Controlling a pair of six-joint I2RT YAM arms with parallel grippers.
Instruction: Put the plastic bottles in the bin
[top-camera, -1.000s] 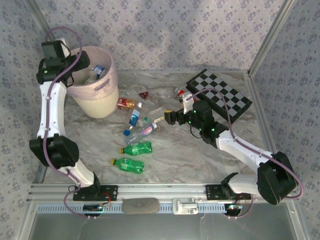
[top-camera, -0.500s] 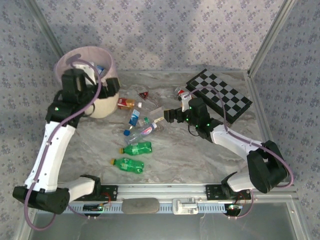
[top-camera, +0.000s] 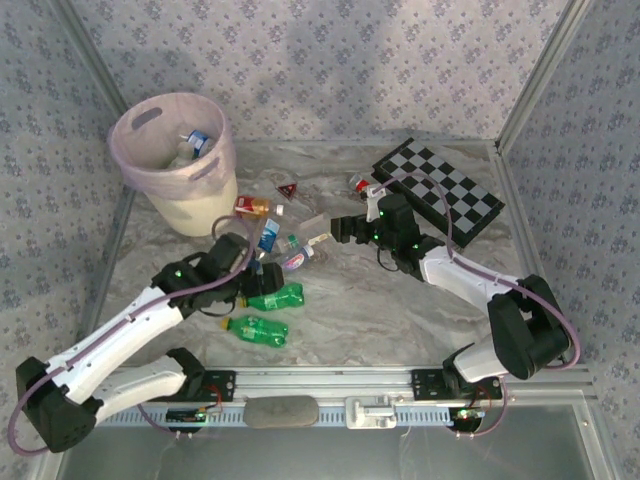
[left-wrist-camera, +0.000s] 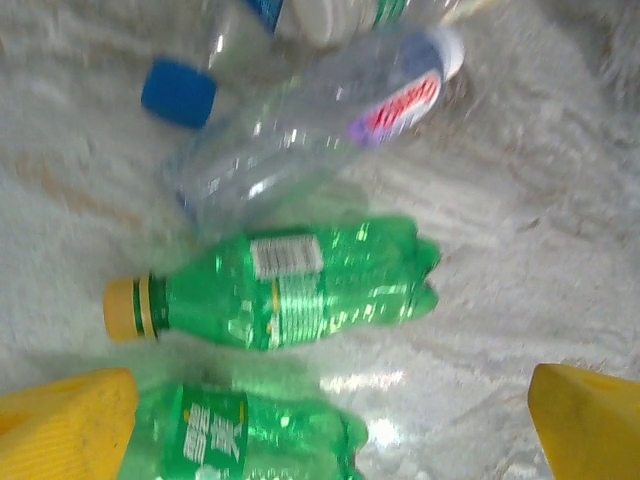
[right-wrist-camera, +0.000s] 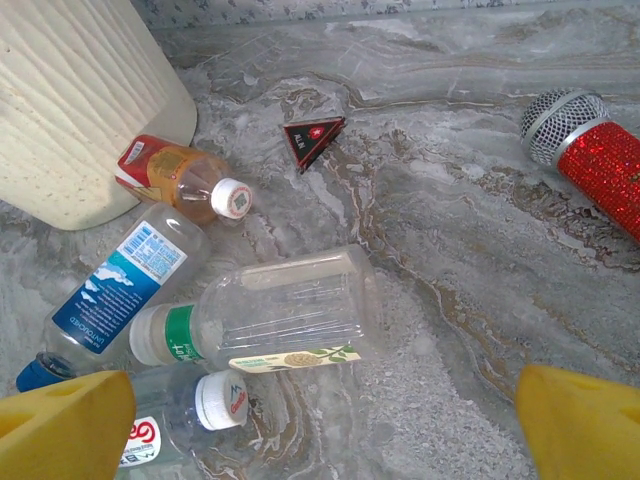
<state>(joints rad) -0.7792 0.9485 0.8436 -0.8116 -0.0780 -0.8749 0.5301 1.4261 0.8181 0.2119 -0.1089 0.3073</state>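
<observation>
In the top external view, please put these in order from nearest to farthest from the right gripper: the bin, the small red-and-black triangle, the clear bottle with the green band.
1. The clear bottle with the green band, lying just in front of the right gripper.
2. The red-and-black triangle, farther back and to the left.
3. The bin, in the far left corner.

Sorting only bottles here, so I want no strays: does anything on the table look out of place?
Yes. A red glittery microphone lies right of the bottles, and a small red-and-black triangle sits near the bin. Neither is a bottle. The chessboard lies askew at the far right. No spill visible.
</observation>
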